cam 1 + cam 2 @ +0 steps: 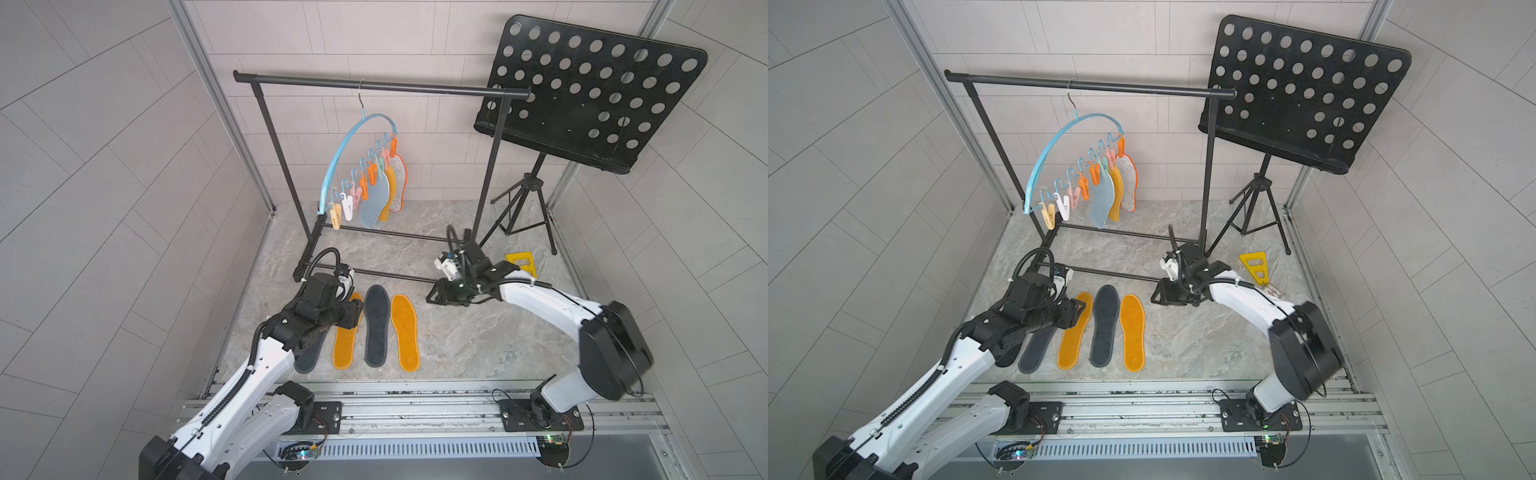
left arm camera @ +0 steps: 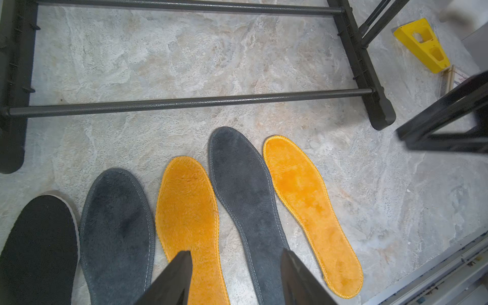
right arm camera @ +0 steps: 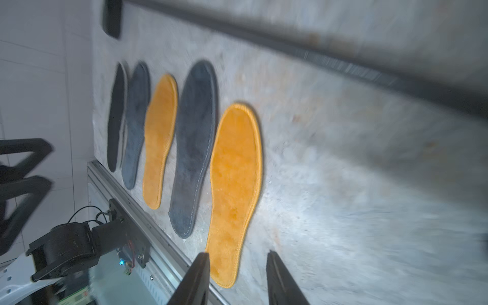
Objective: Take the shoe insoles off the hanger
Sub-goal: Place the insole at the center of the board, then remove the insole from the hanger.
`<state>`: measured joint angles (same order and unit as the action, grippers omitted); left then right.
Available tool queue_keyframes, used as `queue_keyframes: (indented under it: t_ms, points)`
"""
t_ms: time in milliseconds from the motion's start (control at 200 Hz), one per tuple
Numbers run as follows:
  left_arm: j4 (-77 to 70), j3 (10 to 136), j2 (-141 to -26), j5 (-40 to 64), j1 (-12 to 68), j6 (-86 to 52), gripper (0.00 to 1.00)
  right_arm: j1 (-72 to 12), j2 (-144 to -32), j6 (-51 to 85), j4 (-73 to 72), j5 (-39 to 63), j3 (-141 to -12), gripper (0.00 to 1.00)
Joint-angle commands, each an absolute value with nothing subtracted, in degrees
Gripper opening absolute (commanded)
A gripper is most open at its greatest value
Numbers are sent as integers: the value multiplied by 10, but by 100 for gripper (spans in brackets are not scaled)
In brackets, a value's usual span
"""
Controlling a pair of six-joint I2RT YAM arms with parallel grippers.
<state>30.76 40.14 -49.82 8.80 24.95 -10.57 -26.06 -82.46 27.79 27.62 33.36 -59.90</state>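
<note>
Hidden: flat black foot-shaped insole (image 2: 37, 250), mostly under the white left arm (image 1: 266, 365) in both top views.
Blurred: black rack bar (image 3: 343, 68).

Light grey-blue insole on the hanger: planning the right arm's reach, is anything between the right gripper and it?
Only the rack's front lower bar, lying low between the right gripper and the hanging light grey-blue insole. Above that bar the way looks open.

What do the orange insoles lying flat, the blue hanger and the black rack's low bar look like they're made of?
Orange insoles: soft plush or fleece fabric, matte, with a fuzzy nap and a stitched edge.
Hanger: likely plastic or plastic-coated wire, smooth and slightly glossy; which one is unclear.
Rack bar: probably metal tube, with a dark, speckled, slightly rough coating and dull highlights.
</note>
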Motion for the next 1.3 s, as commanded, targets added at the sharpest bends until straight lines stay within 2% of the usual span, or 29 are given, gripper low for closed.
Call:
queue_keyframes:
  t_ms: [0,215,430,515,621,776,936,1296]
  points:
    - [313,393,-502,88,254,-107,60,-246,-756,138,376,271,-591,41]
    - [310,394,-520,90,259,-107,60,-246,-622,112,376,257,-482,41]
    - [305,392,-527,86,264,-108,60,-239,-395,85,310,183,-339,44]
    - [305,393,-530,87,265,-108,60,-240,-382,87,293,185,-326,45]
    - [306,393,-530,86,265,-107,60,-240,-416,86,277,206,-334,44]
    - [310,395,-530,79,265,-106,60,-240,-493,120,162,254,-354,38]
    - [312,396,-531,76,265,-105,60,-242,-672,130,108,320,-494,39]
    - [318,396,-528,72,265,-104,60,-273,-1026,171,-30,322,-865,48]
